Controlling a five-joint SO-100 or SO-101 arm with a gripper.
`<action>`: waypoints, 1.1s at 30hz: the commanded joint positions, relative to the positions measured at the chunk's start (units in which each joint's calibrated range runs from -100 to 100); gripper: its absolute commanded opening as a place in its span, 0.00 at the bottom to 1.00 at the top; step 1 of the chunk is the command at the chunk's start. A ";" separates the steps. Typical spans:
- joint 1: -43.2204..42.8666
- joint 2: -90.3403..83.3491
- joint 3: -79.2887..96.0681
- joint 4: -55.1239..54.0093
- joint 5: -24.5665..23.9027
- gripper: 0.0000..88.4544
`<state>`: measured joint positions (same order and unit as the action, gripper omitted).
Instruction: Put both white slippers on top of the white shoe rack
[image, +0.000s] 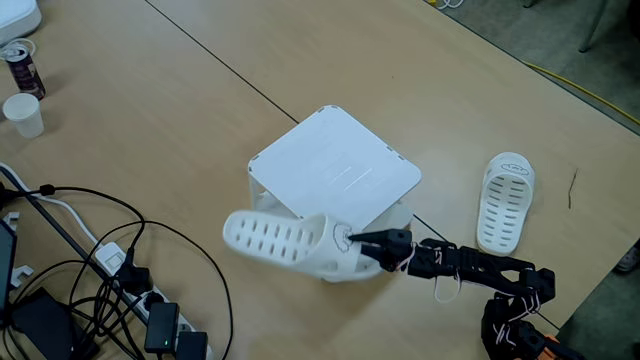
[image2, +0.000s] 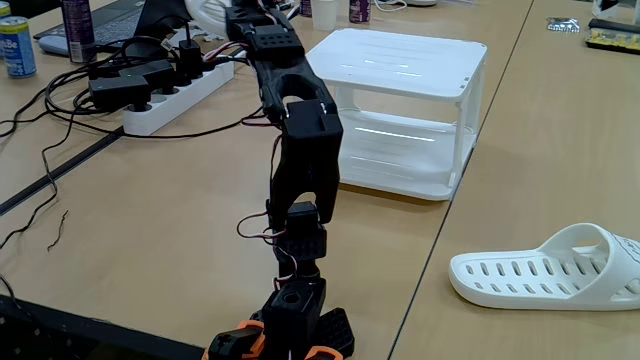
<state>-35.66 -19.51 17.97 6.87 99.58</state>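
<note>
The white shoe rack (image: 335, 165) stands mid-table with its flat top bare; in the other fixed view the rack (image2: 400, 60) sits behind the black arm. One white slipper (image: 285, 243) hangs in the air at the rack's near-left corner, sole slots facing up. My gripper (image: 362, 250) is shut on its strap end, by the small drawing. In the lower fixed view only a white sliver of that slipper (image2: 205, 12) shows beyond the gripper at the top edge. The other white slipper (image: 505, 200) lies flat on the table right of the rack, and appears again as the slipper (image2: 555, 275) at lower right.
A power strip (image: 150, 310) with tangled black cables fills the lower left. A paper cup (image: 22, 113) and a can (image: 22, 68) stand at the far left. In the lower fixed view a power strip (image2: 170, 100) and a blue can (image2: 12, 45) lie left of the arm.
</note>
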 joint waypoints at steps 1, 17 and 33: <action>5.15 -3.93 -6.47 0.12 0.42 0.01; 14.36 4.99 -6.92 0.04 0.42 0.01; 14.36 20.98 -22.25 0.04 0.42 0.01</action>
<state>-21.80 2.19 2.70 6.95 99.58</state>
